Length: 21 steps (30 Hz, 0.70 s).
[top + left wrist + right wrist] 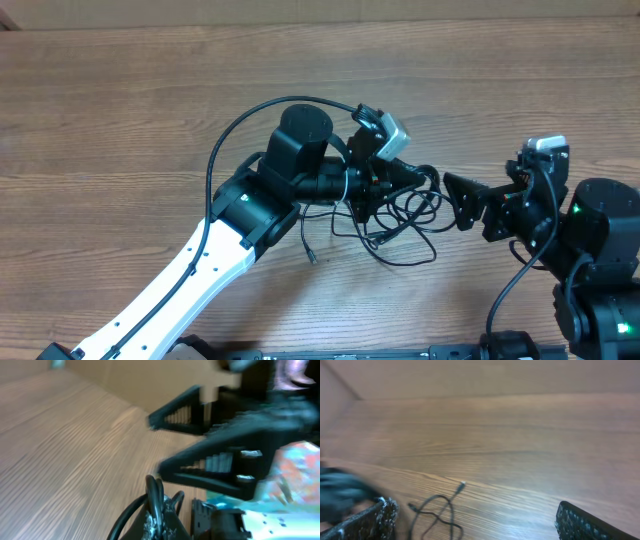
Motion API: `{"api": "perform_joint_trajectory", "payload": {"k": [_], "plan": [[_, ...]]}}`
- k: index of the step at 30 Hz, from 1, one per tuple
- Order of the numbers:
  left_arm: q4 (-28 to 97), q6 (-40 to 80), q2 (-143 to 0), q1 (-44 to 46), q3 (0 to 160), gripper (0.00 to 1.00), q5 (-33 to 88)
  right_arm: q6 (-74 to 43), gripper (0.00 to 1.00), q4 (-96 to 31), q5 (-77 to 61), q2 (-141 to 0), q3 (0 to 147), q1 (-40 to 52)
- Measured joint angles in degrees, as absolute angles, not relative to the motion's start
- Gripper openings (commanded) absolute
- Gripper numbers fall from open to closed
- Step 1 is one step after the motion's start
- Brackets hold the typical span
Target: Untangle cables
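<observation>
The thin black cables (400, 222) hang in a tangled loop above the wooden table, just below and to the right of my left gripper (415, 176). In the left wrist view, my left gripper (161, 516) is shut on a cable strand (154, 494) that runs up over its worn finger pad. My right gripper (462, 202) is open and empty, pointing left at the tangle from close by. In the right wrist view, a cable loop (440, 510) with a small plug end (462, 484) lies between the wide-open fingers (475, 522).
A loose cable end (311, 255) hangs below the left arm. The thicker black arm cable (250, 120) arches over the left arm. The right gripper's fingers (215, 462) fill the left wrist view just ahead.
</observation>
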<state>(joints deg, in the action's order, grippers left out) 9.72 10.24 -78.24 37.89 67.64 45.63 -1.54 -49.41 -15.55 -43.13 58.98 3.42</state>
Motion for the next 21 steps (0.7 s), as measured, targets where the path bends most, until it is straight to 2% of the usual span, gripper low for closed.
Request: {"api": "perform_joint_trajectory", "payload": {"k": [5, 13, 21], "plan": [[7.2, 8.1, -78.2, 37.9, 67.6, 0.04, 50.2, -1.3, 1.0, -54.7, -12.1, -43.1, 59.0, 3.4], [5.9, 12.3, -78.2, 37.9, 67.6, 0.04, 44.8, 10.8, 1.0, -58.2, -26.0, -43.1, 59.0, 3.4], [4.9, 14.7, -78.2, 37.9, 67.6, 0.04, 45.0, 13.5, 1.0, -57.6, -31.6, -43.1, 59.0, 3.4]]}}
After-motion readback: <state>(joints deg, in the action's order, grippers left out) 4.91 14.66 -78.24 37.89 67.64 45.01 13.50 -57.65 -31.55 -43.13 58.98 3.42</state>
